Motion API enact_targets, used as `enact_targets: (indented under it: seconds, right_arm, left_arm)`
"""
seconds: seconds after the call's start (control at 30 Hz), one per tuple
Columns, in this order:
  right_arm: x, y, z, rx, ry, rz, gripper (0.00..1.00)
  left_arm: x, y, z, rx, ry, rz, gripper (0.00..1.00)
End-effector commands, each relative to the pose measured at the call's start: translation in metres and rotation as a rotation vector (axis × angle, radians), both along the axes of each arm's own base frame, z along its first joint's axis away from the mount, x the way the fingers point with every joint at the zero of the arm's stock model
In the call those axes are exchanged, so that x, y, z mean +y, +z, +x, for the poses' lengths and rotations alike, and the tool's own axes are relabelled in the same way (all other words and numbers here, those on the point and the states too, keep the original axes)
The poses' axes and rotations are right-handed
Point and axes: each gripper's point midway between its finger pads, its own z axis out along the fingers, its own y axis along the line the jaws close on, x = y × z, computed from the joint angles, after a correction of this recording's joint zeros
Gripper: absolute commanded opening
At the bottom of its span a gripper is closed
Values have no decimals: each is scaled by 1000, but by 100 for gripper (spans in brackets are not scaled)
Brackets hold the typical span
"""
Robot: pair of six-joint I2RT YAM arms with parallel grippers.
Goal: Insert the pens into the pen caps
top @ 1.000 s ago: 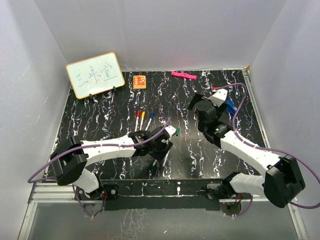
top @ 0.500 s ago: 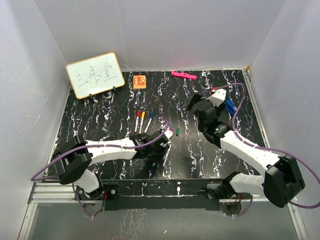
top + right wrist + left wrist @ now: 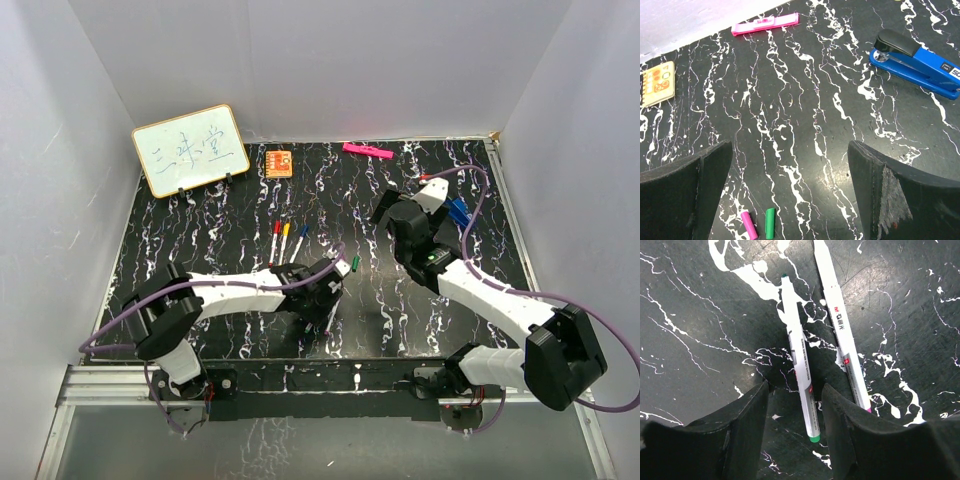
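- Pens point(image 3: 286, 236): three lie loose, left of centre. All three are capped in view, so I judge only capping the green and purple pens is left to do.
- Green pen point(image 3: 801, 370) lies flat on the table point(image 3: 700, 315), middle-near, between the spread fingers of my left gripper point(image 3: 794, 387), not yet pinched. The purple pen point(image 3: 840, 325) lies just beside it.
- Its long axis runs along my finger gap, green end toward my wrist.
- My right gripper point(image 3: 791, 150) is spread wide and empty, behind and to the right of the green cap point(image 3: 770, 222) and pink cap point(image 3: 748, 224).

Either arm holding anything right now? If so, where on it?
Nothing held. The left gripper is open, its fingers either side of one end of the green-tipped white pen, not clamped. The right gripper is open with nothing between.
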Motion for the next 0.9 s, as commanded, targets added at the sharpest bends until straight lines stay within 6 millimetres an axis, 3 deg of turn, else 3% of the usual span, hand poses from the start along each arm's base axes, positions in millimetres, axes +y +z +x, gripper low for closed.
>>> enact_targets:
  seconds: [0.0, 0.4, 0.87]
  right_arm:
    - [-1, 4, 3, -25, -14, 28, 98]
    - [-8, 12, 1, -49, -44, 42, 98]
    - [-15, 20, -1, -72, -73, 59, 98]
  left_arm:
    - [-2, -3, -4, 79, -19, 19, 44]
    - [9, -33, -30, 304, -92, 208, 38]
    - [31, -65, -43, 400, -53, 304, 0]
